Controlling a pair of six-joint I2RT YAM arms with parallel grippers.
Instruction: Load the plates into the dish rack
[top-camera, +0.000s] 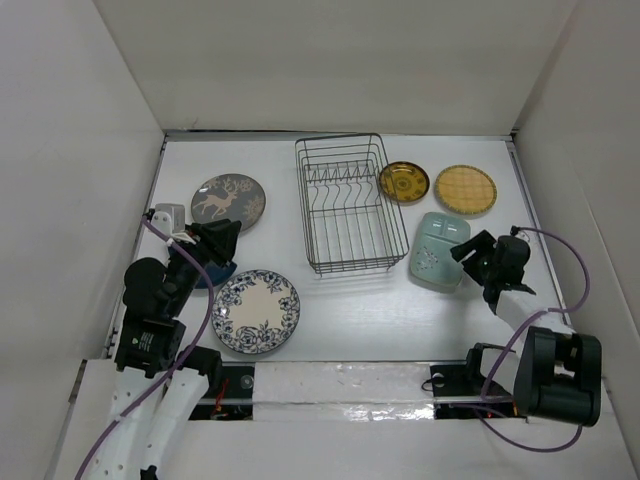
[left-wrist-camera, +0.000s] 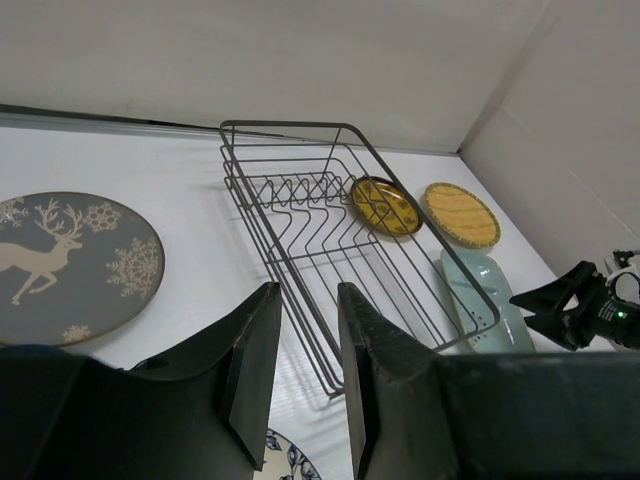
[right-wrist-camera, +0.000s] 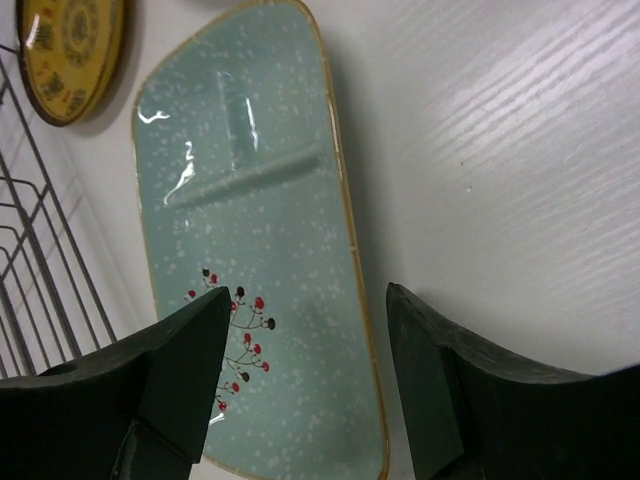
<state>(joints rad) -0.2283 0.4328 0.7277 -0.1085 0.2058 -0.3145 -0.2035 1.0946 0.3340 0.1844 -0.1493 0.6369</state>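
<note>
Right gripper (right-wrist-camera: 308, 300) stands wide open above the pale green plate (right-wrist-camera: 250, 200), whose right edge lies between the jaws. Left gripper (left-wrist-camera: 307, 295) is narrowly parted, left of the dish rack (top-camera: 355, 267).

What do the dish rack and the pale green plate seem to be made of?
The dish rack looks like thin dark metal wire with a dull coating, judging by its bent rods. The pale green plate is probably glazed ceramic, possibly melamine: light glints on its glossy, speckled surface.
</note>
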